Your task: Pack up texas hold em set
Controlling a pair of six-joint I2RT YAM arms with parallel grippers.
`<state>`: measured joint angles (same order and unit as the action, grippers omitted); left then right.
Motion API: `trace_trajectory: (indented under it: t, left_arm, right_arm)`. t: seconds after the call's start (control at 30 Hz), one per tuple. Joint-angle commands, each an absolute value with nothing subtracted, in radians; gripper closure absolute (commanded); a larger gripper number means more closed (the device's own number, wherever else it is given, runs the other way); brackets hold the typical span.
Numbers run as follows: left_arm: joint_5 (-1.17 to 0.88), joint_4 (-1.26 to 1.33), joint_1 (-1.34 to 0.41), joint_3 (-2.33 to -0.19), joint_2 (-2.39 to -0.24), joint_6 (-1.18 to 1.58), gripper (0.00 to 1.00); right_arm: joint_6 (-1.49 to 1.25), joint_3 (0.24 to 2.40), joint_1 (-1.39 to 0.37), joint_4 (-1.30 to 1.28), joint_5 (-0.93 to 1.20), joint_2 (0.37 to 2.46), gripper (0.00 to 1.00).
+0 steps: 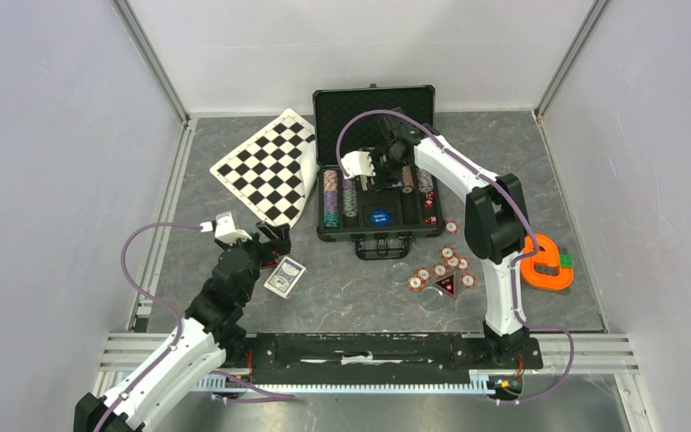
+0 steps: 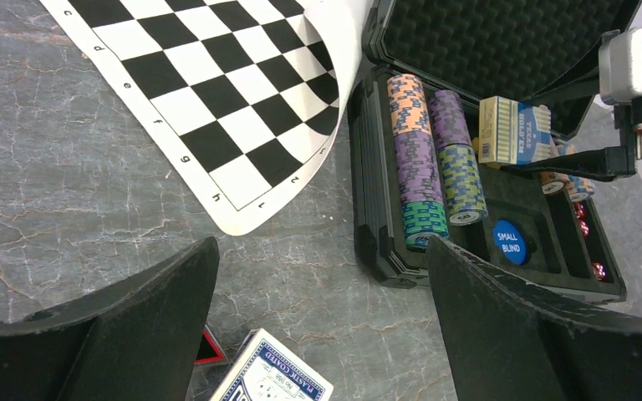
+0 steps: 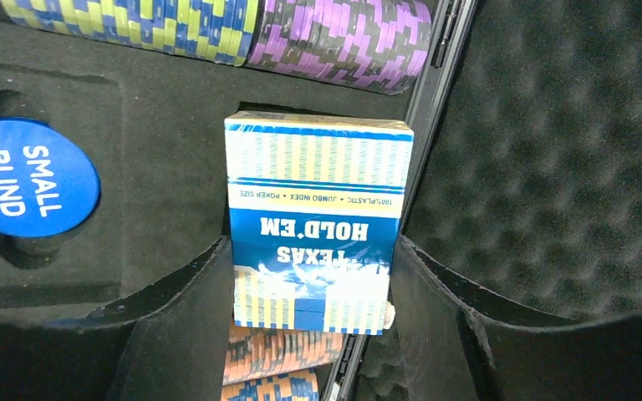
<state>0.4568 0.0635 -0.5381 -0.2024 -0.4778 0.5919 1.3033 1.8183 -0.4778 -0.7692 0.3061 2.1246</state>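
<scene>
Fingers on the right (image 3: 175,334) are squeezing the card deck (image 3: 318,209) and should be lowering it straight into the case (image 3: 159,217); left fingers (image 2: 134,317) are gaping apart.

Setting: robotics lab test cell. Evidence: plain white panel walls (image 1: 45,162), aluminium extrusion frame (image 1: 156,67), grey marbled tabletop (image 1: 351,301); left arm (image 1: 220,301) and right arm (image 1: 490,225), cabled, bolted to a base rail (image 1: 585,348)

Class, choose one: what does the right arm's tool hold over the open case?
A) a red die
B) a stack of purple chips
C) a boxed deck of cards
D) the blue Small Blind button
C: the right tool grips the blue-and-yellow Texas Hold'em card deck between its fingers.
</scene>
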Motion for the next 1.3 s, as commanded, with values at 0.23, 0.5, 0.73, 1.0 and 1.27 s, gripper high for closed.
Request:
trace_trajectory:
  t: [0.23, 0.5, 0.73, 1.0, 1.27]
  left_arm:
    - [0.446, 0.111, -0.537, -0.198, -0.462, 0.557, 0.00]
    - [0.448, 0.104, -0.537, -0.199, -0.449, 0.557, 0.00]
    - [0.449, 0.101, -0.537, -0.199, -0.447, 0.557, 0.00]
    - [0.446, 0.107, -0.537, -0.201, -0.464, 0.557, 0.00]
    - [0.451, 0.109, -0.537, -0.200, -0.469, 0.555, 0.00]
  right_arm:
    - [1.183, 1.923, -0.485, -0.831, 0.339, 2.148, 1.00]
    - [1.135, 1.839, -0.485, -0.728, 0.379, 2.135, 1.00]
    - [1.203, 1.837, -0.486, -0.826, 0.318, 2.147, 1.00]
    - [1.238, 1.923, -0.485, -0.984, 0.270, 2.185, 1.00]
    - [1.219, 1.917, -0.495, -0.993, 0.276, 2.239, 0.57]
